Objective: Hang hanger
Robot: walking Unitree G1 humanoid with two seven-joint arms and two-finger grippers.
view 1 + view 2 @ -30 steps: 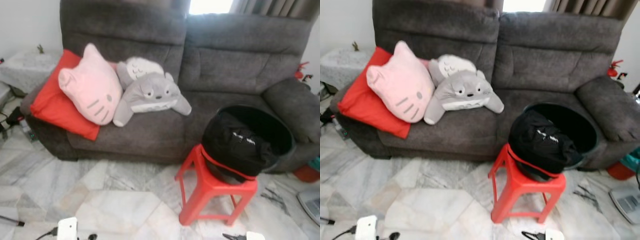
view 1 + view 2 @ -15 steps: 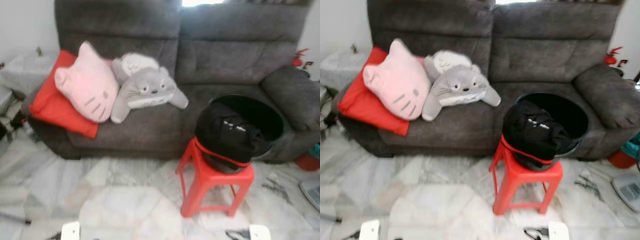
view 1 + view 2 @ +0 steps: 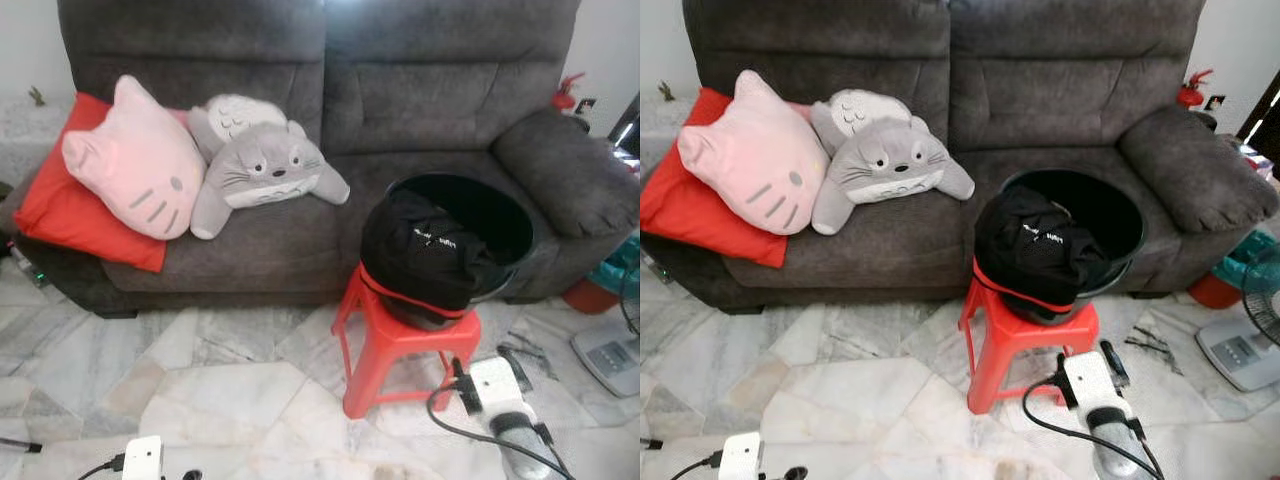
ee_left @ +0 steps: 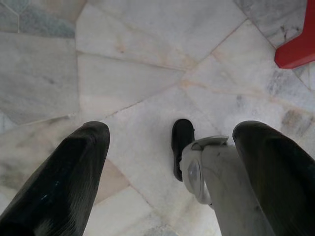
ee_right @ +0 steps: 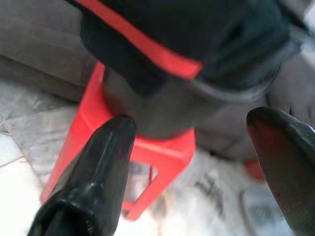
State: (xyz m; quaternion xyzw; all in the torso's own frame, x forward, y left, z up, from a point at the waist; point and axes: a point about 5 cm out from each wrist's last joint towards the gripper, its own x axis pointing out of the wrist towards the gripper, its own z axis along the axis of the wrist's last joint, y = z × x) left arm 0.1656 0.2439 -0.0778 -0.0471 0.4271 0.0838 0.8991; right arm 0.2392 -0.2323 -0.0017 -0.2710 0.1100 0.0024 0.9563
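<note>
A: How far has the hanging job got?

B: Barely started, I'd judge. I can't make out a hanger anywhere, nor a rail or hook to hang it on. The likeliest place is the black tub (image 3: pixel 497 215) on the red stool (image 3: pixel 400 345), in front of the grey sofa (image 3: pixel 420 90). A black garment (image 3: pixel 425 250) with a red strip is heaped over its near left rim, and anything under it is hidden.

A: Where are the grippers?

B: The right gripper (image 5: pixel 189 172) is raised on the right, low in front of the stool, pointing at the tub. In the right wrist view its two black fingers (image 5: pixel 96 162) stand wide apart with nothing between them, the stool and tub framed in the gap. From the head views you see its white wrist block (image 3: pixel 497 385) and cable just right of the stool's near legs.

A: And the left?

B: The left gripper (image 4: pixel 182 162) hangs idle over the marble floor (image 4: pixel 138 59), fingers spread and empty, with the robot's own foot below and a corner of the stool at the edge.

A: What's left to do?

B: Everything, by my reading: find the hanger, grip it, carry it to wherever it hangs and hook it on. The pink cushion (image 3: pixel 130 160), red cushion (image 3: pixel 55 215) and grey plush toy (image 3: pixel 262 170) at the sofa's left end are well apart from all this.
</note>
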